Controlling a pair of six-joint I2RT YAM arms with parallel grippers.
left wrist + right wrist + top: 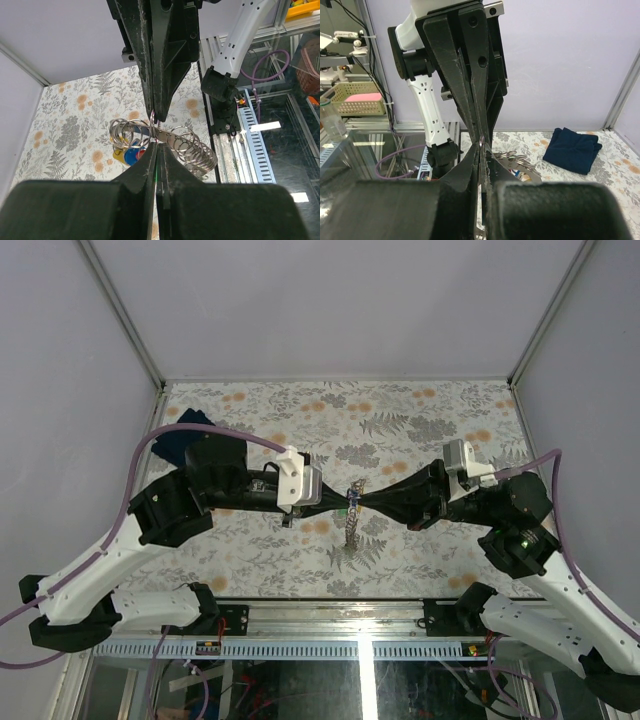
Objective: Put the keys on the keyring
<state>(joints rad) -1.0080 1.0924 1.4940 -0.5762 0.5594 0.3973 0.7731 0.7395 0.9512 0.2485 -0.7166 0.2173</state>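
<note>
1. Both arms meet nose to nose over the middle of the table (420, 430), fingertips almost touching.
2. Left gripper (156, 150): jaws squeezed right together, no gap showing. A thin silver wire runs in at the tips, so it looks like it's pinching the keyring (125, 132).
3. Right gripper (156, 114): same deal, clamped all the way, tip aimed straight at the left one. It seems to have the same bit of wire, though the contact spot is tiny and hard to make out.
4. The keyring sits right at that meeting point. It's a bunch of silvery loops spilling out to both sides just under the tips, with a flat metal strip across them.
5. From overhead, a short chain (350, 532) trails from the pinch point toward the arm bases. It hangs free above the table.
6. Keys (129, 156): yellow, blue and red tags bunched up against the loops. Can't tell if they're actually threaded on.
7. A folded dark blue cloth (572, 147) sits well off to the left, far side of the table.
</note>
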